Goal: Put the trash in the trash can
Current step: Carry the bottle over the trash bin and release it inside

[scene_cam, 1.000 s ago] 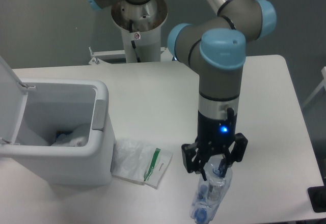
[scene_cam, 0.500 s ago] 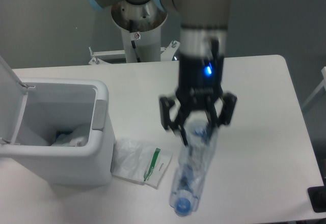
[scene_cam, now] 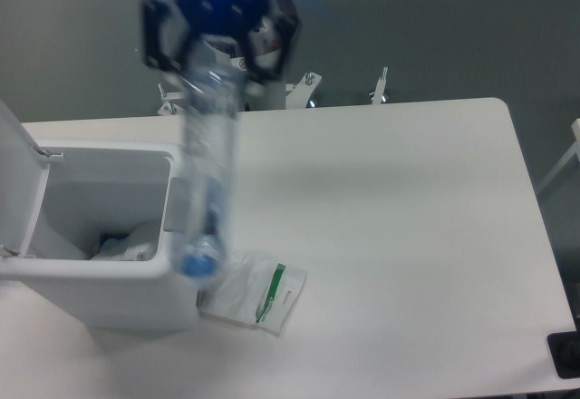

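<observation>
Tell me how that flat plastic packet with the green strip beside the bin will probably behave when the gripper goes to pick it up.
The packet looks thin and crinkled, so it is probably floppy and very light. It lies flat on the table, so fingers may struggle to get under an edge, and it may slide. It sits against the trash can, which might limit approach from that side.

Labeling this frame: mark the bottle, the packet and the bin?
bottle [scene_cam: 207, 172]: fixed camera, blurred clear body below the gripper.
packet [scene_cam: 237, 286]: fixed camera, crinkly clear part left of the green strip.
bin [scene_cam: 136, 301]: fixed camera, white front wall below the opening.
</observation>
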Controlling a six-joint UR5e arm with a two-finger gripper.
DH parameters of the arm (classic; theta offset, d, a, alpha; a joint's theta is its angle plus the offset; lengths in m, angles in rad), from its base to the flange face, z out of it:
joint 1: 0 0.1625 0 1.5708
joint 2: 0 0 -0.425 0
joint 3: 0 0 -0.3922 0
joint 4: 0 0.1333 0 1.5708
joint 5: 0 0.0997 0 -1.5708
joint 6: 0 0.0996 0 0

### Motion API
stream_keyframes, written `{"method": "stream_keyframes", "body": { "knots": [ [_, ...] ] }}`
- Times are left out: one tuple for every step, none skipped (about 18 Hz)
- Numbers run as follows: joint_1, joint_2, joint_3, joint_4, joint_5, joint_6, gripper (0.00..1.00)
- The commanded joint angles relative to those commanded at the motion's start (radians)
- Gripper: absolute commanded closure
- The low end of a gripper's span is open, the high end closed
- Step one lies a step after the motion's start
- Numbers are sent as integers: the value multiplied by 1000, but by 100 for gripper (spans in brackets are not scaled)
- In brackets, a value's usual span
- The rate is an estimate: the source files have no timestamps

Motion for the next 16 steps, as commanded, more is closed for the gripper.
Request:
{"method": "stream_keyframes", "body": {
  "knots": [
    [-15,14,-29,0,0,6,51],
    [-29,19,-43,-2,-2,15,51],
    [-54,14,-51,-3,-8,17,51],
    [-81,8,-51,-6,-9,15,51],
    [-95,-4,-49,-6,-9,15,51],
    [-98,-17,-51,-11,-11,14,51],
    [-100,-29,-54,-18,-11,14,51],
    [-106,-41,-62,-26,-11,14,51],
    [-106,-47,-75,-28,-12,14,51],
    [-109,-56,-91,-26,-9,15,49],
    [-111,-64,-98,-26,-9,15,44],
    [-111,-67,-102,-26,-9,15,40],
    [-111,-75,-102,-28,-9,14,35],
    [-111,-81,-100,-28,-5,14,23],
    [-111,-92,-97,-26,-3,14,7],
    [-109,-102,-95,-26,-2,8,1]
  ]
}}
